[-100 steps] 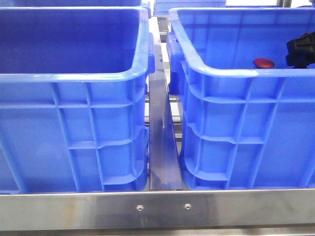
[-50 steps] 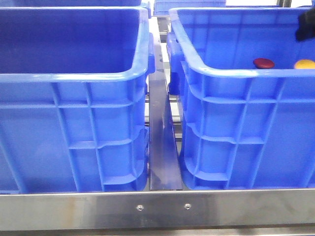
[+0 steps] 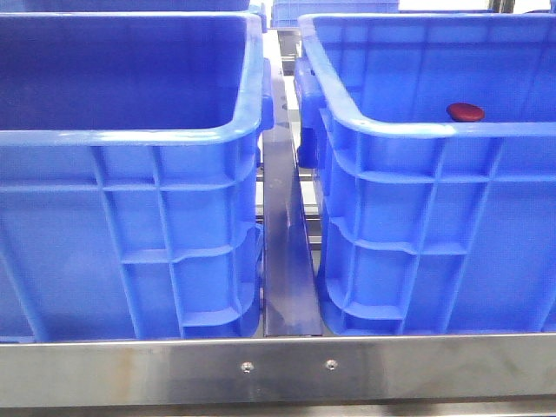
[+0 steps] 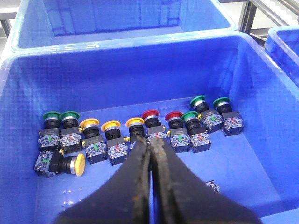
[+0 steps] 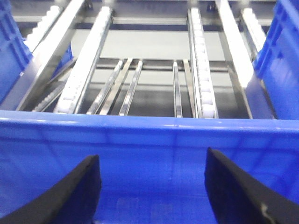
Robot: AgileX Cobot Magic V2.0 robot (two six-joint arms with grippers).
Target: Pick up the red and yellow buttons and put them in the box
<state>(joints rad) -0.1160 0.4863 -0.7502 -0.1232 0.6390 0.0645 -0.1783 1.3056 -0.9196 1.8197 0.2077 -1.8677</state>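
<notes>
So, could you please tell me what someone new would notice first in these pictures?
Two large blue crates fill the front view side by side, a red button showing over the right one's near rim. In the left wrist view, a row of green, yellow and red push buttons lines a crate floor beyond the shut left hand.

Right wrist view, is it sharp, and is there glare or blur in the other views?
Right wrist view: soft, the near crate wall and fingers blurred, the metal rails washed out by glare. Left wrist view: the buttons fairly sharp, evenly lit. Front view: sharp on the crate ribs, bright reflection on the steel bar.
</notes>
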